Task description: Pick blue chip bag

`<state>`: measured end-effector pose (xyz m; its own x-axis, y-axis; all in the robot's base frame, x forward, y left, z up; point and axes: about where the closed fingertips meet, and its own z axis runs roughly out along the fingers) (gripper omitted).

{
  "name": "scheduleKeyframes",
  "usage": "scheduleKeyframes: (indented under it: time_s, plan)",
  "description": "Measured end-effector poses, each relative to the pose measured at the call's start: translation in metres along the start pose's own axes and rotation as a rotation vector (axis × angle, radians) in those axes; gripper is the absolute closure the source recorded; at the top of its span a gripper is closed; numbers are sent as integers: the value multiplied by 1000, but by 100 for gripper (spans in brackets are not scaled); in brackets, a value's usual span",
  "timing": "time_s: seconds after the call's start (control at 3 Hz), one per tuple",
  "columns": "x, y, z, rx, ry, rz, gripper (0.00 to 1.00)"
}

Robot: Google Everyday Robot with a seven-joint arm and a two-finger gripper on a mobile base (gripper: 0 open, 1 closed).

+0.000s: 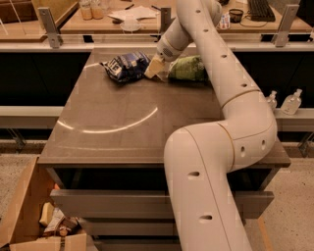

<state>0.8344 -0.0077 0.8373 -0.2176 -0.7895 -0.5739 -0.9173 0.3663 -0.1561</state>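
The blue chip bag (125,66) lies crinkled at the far left-centre of the brown table (122,127), dark navy with white print. My gripper (154,70) hangs at the end of the long white arm, just to the right of the bag's edge and close above the tabletop. A green bag (187,68) lies right next to the gripper on its other side, partly behind the arm.
An open cardboard box (34,215) with clutter stands on the floor at the lower left. Two clear bottles (284,101) stand on a low ledge to the right. A desk with jars and papers (122,12) runs behind the table.
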Motion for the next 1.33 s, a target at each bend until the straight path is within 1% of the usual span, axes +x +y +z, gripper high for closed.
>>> scheduleKeyframes:
  time_s: [0.33, 0.67, 1.0, 1.33]
  plan:
    - [8, 3, -80, 23, -21, -20, 100]
    - [5, 15, -160, 58, -51, -41, 100]
    - [4, 28, -215, 82, -91, -35, 100]
    - [0, 29, -218, 88, -98, -37, 100]
